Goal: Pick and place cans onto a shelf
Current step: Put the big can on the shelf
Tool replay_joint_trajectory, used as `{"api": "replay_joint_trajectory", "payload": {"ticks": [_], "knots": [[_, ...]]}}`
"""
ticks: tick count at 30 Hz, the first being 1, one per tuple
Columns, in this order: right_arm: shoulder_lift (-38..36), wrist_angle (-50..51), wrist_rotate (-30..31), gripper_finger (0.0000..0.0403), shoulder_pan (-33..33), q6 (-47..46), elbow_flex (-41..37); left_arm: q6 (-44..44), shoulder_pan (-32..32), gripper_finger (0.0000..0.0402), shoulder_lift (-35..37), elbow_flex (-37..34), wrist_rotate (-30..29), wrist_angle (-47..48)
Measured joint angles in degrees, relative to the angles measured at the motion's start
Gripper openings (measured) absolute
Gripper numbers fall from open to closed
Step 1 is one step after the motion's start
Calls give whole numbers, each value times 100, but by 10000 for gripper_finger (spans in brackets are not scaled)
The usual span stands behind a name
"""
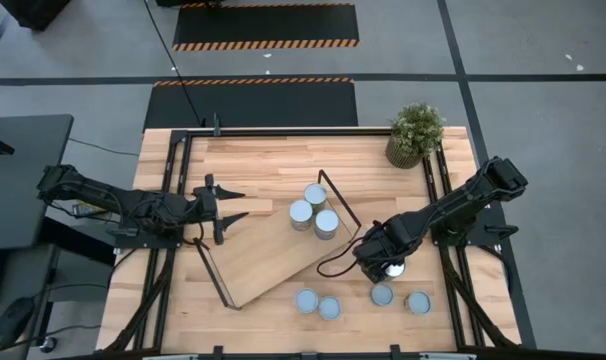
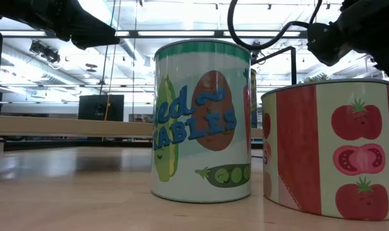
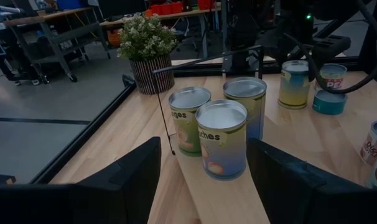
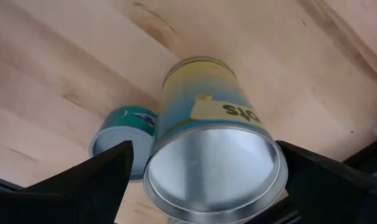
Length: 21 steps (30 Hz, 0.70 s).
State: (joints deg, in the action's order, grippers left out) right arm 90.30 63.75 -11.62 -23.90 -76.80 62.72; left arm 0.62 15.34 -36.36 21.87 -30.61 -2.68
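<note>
The shelf [image 1: 268, 250] lies slantwise on the table, and three cans [image 1: 314, 211] stand upright on its far right end. My right gripper [image 1: 388, 263] points down, open, over a tall yellow-and-blue can [image 4: 210, 143] that stands upright on the table. Its fingers stand on either side of that can's top, and I see no touch. A short teal can [image 4: 123, 142] stands right beside it. My left gripper [image 1: 228, 207] hovers open and nearly level at the shelf's left end, facing the three cans [image 3: 221, 134], with nothing between its fingers.
Several more cans stand on the table near the front edge [image 1: 318, 303], [image 1: 417, 302], two of them large in the low view [image 2: 202, 122], [image 2: 332, 151]. A potted plant [image 1: 415, 133] sits at the far right corner. Black rails [image 1: 173, 200] run along both table sides.
</note>
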Motion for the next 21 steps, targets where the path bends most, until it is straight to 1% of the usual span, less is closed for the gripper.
{"api": "replay_joint_trajectory", "payload": {"ticks": [5, 9, 14, 21], "knots": [[40, -64, 69, 386, -42, -32, -33, 0, -1, 243, 0, 0, 0, 0], [76, -391, 87, 375, -57, -39, -338, 0, 1, 243, 0, -2, 0, 15], [79, -695, -70, 364, -44, 18, -687, -2, 0, 243, 0, -2, 0, 51], [79, -704, -207, 332, -39, 164, -811, -2, 1, 243, 0, -2, 2, 48]]}}
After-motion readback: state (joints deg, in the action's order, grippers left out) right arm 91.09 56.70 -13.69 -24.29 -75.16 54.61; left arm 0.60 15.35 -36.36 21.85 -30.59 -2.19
